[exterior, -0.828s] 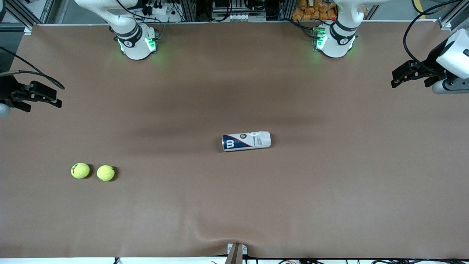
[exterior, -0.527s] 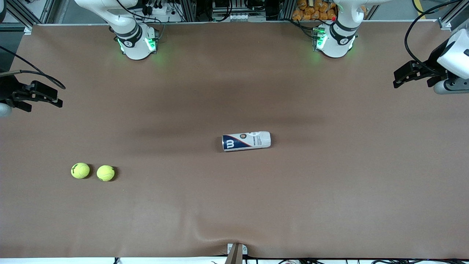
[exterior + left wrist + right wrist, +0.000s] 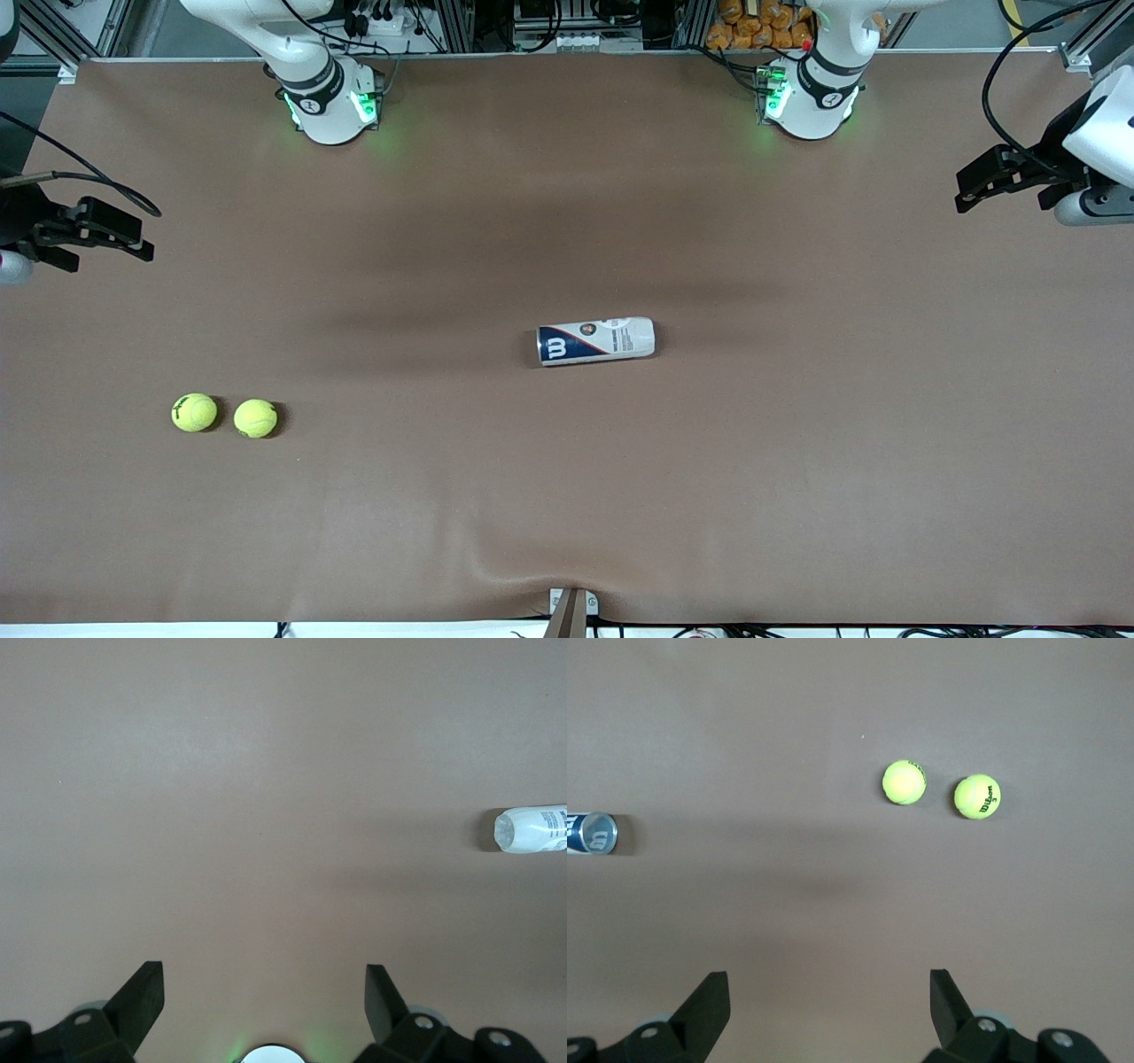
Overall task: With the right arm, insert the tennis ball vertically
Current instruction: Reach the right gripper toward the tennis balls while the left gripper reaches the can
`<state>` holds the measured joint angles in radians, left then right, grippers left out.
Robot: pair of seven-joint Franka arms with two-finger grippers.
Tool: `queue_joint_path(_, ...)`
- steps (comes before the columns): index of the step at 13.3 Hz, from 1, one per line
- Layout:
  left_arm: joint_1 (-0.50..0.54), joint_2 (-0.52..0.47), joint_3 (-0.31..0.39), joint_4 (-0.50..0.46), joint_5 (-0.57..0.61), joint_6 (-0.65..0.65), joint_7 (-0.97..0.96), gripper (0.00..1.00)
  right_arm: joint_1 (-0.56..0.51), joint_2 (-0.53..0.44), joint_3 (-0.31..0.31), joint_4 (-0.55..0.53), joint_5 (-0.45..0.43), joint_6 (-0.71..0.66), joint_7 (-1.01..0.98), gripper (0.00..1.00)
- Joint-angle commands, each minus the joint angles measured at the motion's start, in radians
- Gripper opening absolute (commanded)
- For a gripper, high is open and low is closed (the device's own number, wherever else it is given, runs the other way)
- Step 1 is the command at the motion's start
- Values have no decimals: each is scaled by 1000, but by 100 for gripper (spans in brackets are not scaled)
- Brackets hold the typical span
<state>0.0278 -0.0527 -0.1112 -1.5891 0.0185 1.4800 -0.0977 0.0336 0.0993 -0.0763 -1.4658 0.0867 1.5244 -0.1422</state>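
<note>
Two yellow tennis balls [image 3: 194, 412] [image 3: 256, 418] lie side by side on the brown table toward the right arm's end; they also show in the right wrist view [image 3: 904, 781] [image 3: 977, 796]. A white and blue ball can [image 3: 595, 340] lies on its side at the table's middle, seen end-on in the right wrist view [image 3: 592, 833] and the left wrist view [image 3: 532, 828]. My right gripper [image 3: 142, 237] [image 3: 829, 985] hangs open and empty over the table's edge at its own end. My left gripper [image 3: 961, 189] [image 3: 264, 979] is open and empty over the other end.
The arm bases [image 3: 332, 106] [image 3: 811, 97] stand along the table's back edge. A small clamp [image 3: 571, 607] sits at the front edge, where the brown mat [image 3: 567, 496] puckers slightly.
The left gripper has drifted slightly outward and toward the bases' side. The right gripper has shifted very slightly. The balls and can have not moved.
</note>
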Motion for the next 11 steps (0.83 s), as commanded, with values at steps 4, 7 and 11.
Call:
queue_joint_path(4,-8,28,-16,34,8,-23,4,100,6,121,0,-5,-5,105,13,100)
queue_joint_path(7,-12,39,-18,35,5,-14,7,100,-3,190,0,-5,-7,143,9,100)
queue_joint_path(11,-49,47,-51,37,-9,-3,4,100,-6,264,0,-34,-22,252,-5,100)
